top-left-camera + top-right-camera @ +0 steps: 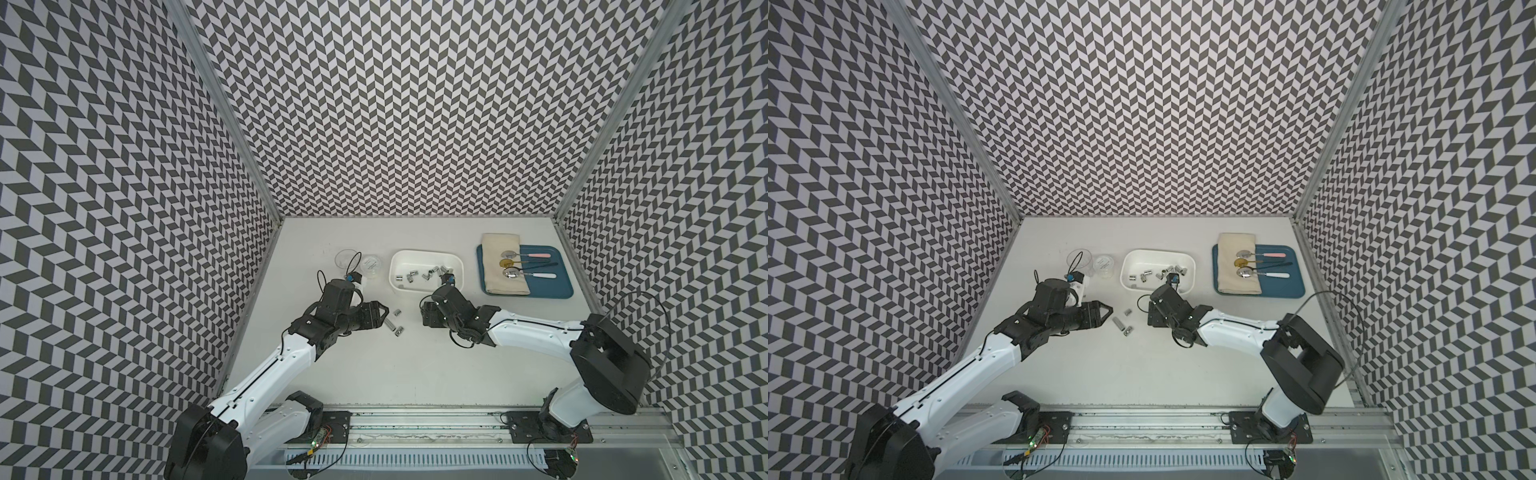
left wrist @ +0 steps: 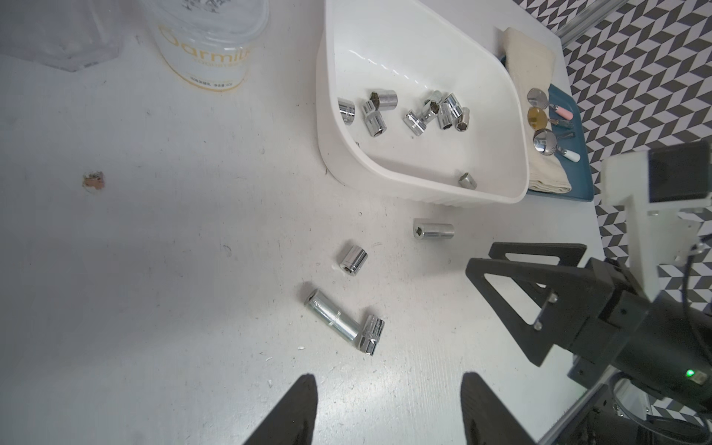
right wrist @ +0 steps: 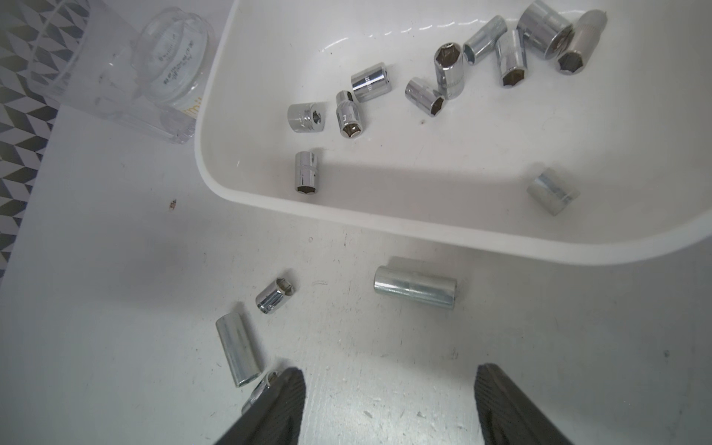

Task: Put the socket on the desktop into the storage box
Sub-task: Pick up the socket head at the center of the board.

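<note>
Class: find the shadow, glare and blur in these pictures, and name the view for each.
Right wrist view: a broad shadow bands the storage box floor, and one socket inside looks smeared. Left wrist view: white glints streak the box's inner wall. In both top views, the chevron walls splay outward.

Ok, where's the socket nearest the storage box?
Right wrist view: the socket lies on the desktop beside the storage box, ahead of the right hand.

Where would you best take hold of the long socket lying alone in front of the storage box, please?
Grip the long socket at mid-length, across its round barrel, coming down from above. It lies on its side on the desktop, apart from the storage box and the other sockets, with bare surface along both long sides.
</note>
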You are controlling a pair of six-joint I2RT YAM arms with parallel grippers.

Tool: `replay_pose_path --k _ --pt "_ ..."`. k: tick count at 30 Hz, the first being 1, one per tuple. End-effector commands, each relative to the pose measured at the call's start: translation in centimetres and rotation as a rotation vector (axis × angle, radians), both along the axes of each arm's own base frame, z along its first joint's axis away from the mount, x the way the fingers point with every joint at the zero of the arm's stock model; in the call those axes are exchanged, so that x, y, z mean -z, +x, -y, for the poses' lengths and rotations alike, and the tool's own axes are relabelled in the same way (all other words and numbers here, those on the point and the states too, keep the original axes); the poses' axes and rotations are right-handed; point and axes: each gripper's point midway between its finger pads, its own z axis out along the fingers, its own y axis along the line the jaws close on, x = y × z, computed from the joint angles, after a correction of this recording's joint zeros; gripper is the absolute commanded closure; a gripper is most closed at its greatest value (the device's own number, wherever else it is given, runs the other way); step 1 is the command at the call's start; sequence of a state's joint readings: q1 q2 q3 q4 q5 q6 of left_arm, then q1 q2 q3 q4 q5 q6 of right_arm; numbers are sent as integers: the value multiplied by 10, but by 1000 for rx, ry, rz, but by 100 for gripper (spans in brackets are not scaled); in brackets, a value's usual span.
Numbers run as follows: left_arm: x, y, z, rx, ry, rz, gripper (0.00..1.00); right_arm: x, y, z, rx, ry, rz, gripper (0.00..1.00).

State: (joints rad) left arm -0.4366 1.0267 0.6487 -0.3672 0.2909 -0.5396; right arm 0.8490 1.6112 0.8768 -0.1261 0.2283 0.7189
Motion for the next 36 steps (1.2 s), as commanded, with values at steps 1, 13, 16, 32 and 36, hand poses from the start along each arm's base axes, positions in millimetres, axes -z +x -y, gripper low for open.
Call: replay_pose_path --k 1,13,16,32,36 --pt "-5 -1 0 17 -18 20 38 -1 15 -5 63 5 32 26" --pt "-6 -3 0 23 -25 7 38 25 26 -8 116 -62 -6 26" --pt "-5 -7 2 30 -47 -7 38 27 29 -9 117 -69 -3 26" --pt "2 -28 11 76 -109 -80 40 52 36 -8 159 -140 -36 27" --pt "2 -28 11 76 -108 -80 40 58 36 -9 157 -154 -50 29"
